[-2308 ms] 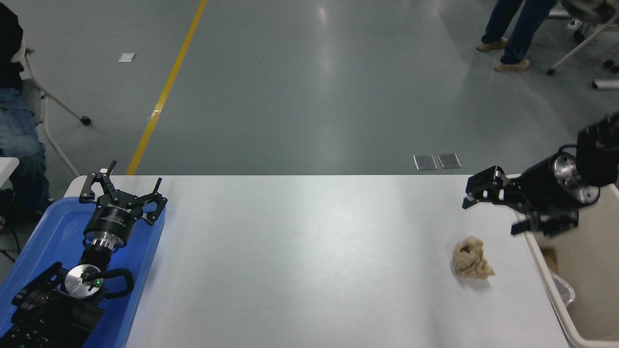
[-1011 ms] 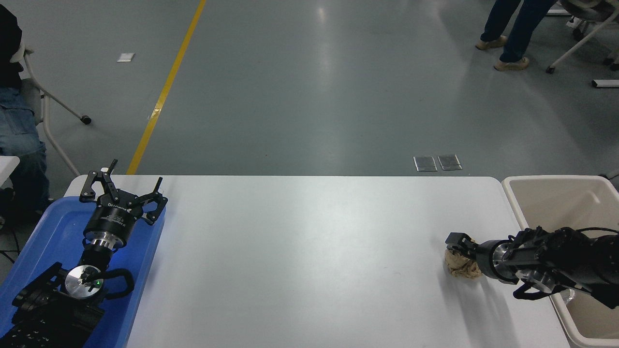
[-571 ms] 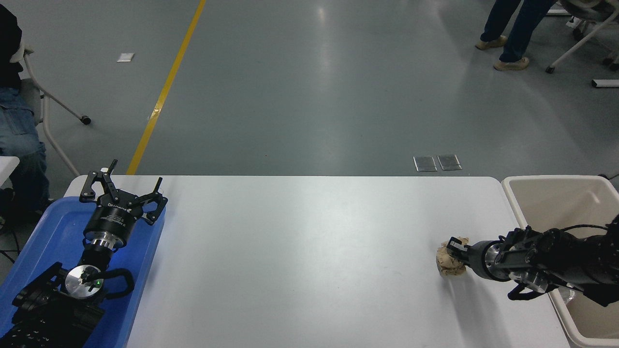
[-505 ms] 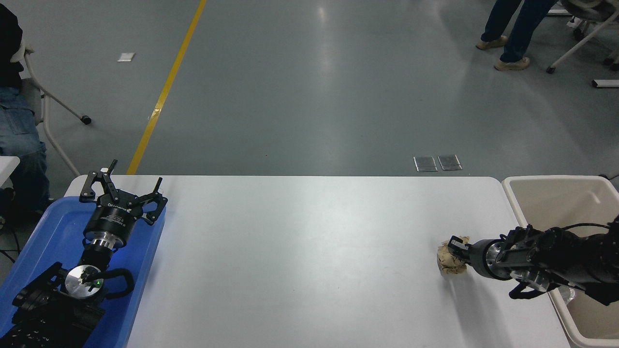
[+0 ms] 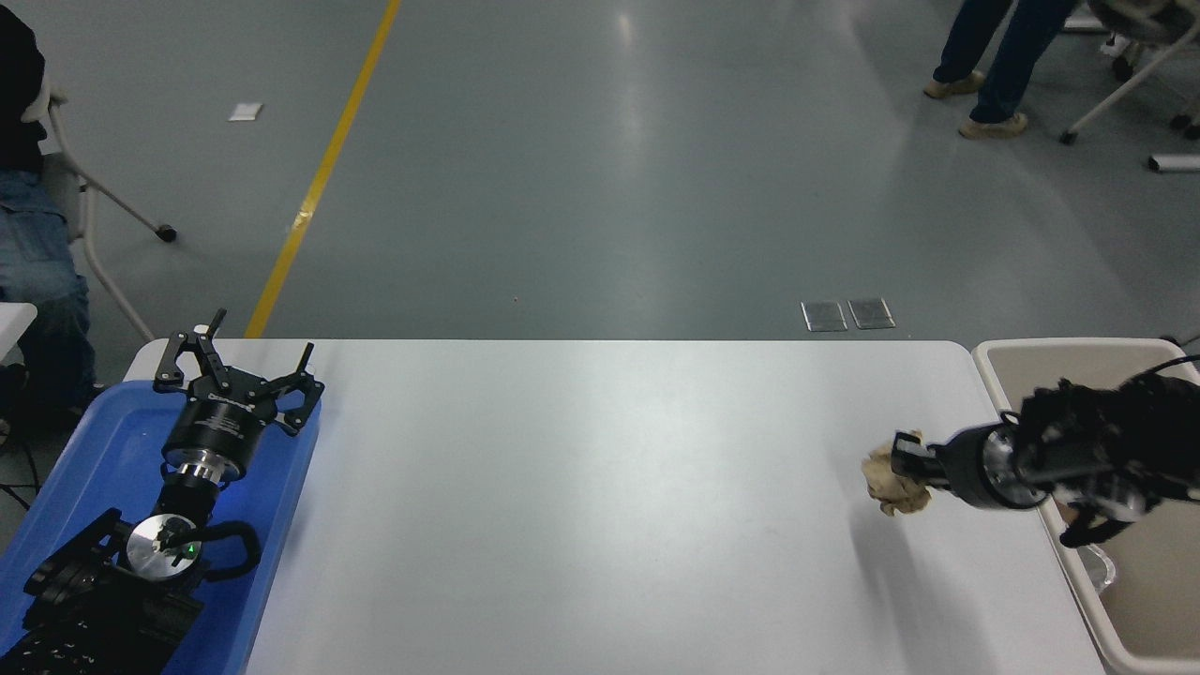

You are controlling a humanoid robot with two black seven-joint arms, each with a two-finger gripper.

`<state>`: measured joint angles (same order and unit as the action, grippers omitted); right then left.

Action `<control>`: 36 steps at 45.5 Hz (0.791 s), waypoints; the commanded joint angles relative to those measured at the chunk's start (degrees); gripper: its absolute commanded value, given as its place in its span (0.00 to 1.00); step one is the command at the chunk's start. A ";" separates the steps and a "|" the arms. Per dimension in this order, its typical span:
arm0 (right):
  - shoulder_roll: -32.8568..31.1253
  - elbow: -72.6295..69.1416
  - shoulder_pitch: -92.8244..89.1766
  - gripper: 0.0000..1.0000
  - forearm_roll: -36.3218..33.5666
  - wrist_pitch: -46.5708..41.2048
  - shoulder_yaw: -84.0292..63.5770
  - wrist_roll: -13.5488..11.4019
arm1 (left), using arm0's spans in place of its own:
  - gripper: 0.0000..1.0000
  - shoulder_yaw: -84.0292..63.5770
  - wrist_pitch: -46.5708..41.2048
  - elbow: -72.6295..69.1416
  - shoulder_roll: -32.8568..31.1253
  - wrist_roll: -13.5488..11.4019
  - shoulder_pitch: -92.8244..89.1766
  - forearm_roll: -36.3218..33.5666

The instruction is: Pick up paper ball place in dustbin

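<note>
Now lifted off the white table (image 5: 581, 487): crumpled tan-brown paper ball (image 5: 891, 480), pinched in the closed black right gripper (image 5: 906, 461) (half a second ago resting on the surface). Next, probably, across to the beige plastic dustbin (image 5: 1039, 349). Parked over the blue tray (image 5: 272, 525), fingers spread and empty: black left gripper (image 5: 236, 375).

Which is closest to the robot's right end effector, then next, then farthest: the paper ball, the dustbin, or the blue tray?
1. The paper ball: gripped in the right end effector, lifted above the table.
2. The dustbin: just beside it, at the table's right end.
3. The blue tray: far across at the left end.
</note>
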<state>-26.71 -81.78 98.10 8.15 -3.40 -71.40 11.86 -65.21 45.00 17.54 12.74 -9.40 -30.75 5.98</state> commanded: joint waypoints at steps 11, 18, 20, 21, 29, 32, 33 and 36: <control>-11.69 -14.28 40.75 0.00 9.87 -36.13 -3.14 7.74 | 0.99 -0.09 0.00 -0.05 0.00 0.00 0.08 0.00; -12.05 -16.48 47.00 0.00 9.69 -41.60 2.05 7.74 | 0.99 -0.09 0.00 -0.05 0.00 0.00 0.08 0.09; -11.70 -16.57 48.66 0.00 9.69 -41.60 3.19 7.66 | 0.99 -0.09 0.00 -0.05 0.00 0.00 0.08 0.00; -11.70 -16.57 49.28 0.00 9.69 -41.60 3.72 7.65 | 0.99 -0.09 0.00 -0.05 0.00 0.00 0.08 0.00; -11.70 -17.10 53.33 0.00 9.69 -41.60 7.41 7.57 | 0.99 -0.09 0.00 -0.05 0.00 0.00 0.08 0.00; -11.61 -17.18 54.47 0.00 9.69 -41.60 7.94 7.48 | 0.99 -0.09 0.00 -0.05 0.00 0.00 0.08 0.09; -11.61 -17.18 54.73 0.00 9.69 -41.60 8.03 7.39 | 0.99 -0.09 0.00 -0.05 0.00 0.00 0.08 0.00; -11.26 -17.27 55.35 0.00 9.69 -41.60 8.12 7.39 | 0.99 -0.09 0.00 -0.05 0.00 0.00 0.08 0.09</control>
<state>-38.00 -98.05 147.81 17.62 -43.01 -66.15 19.22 -65.30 45.00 17.49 12.75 -9.40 -30.68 5.98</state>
